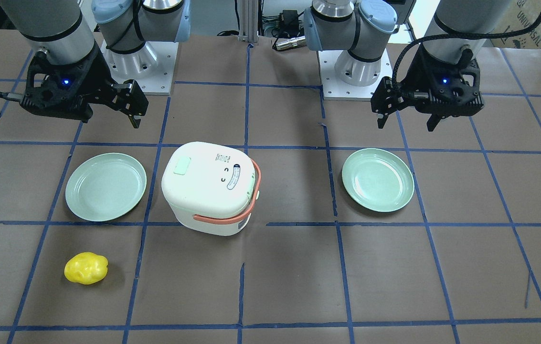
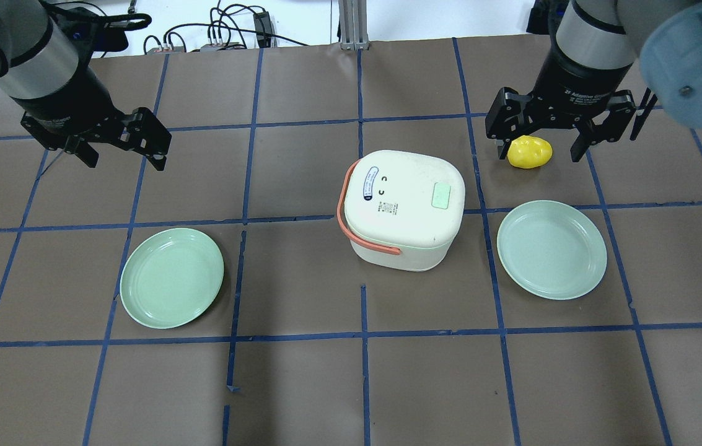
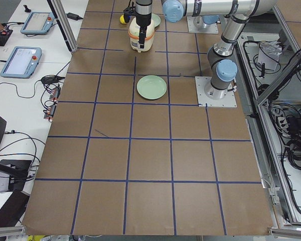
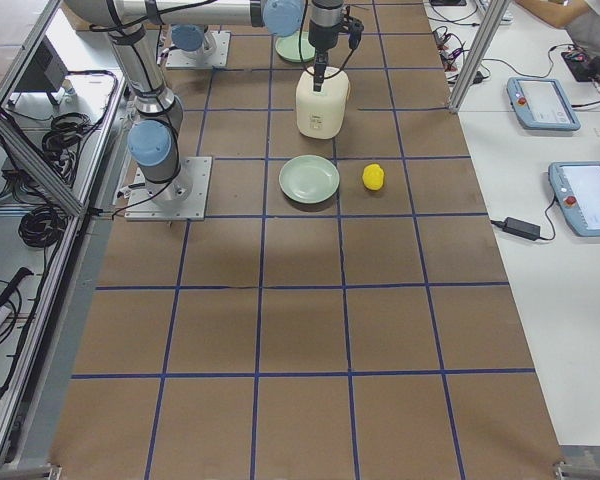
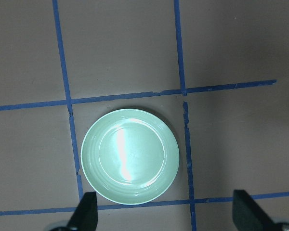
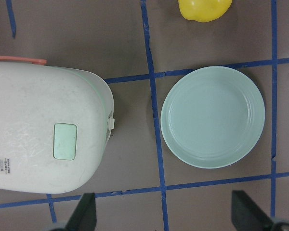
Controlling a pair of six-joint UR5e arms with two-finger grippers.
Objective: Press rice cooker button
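In the overhead view, the lower part of the frame shows bare brown tabletop [image 2: 425, 384] gridded with blue tape. Above that lie two pale green plates, the left plate [image 2: 171, 277] at centre left and the right plate [image 2: 551, 249] at centre right. The white rice cooker [image 2: 406, 207] stands between them, just right of centre and nearer the right plate, lid shut. A green rectangle [image 2: 442, 196] sits on the lid's right side, and the salmon handle [image 2: 351, 217] is folded down around its left. Farther up, a lumpy yellow fruit [image 2: 530, 152] lies at upper right. The right end effector [image 2: 539, 155] hangs above it, fingers spread and empty. At upper left the left end effector [image 2: 126, 162] hovers likewise, spread wide and holding nothing.
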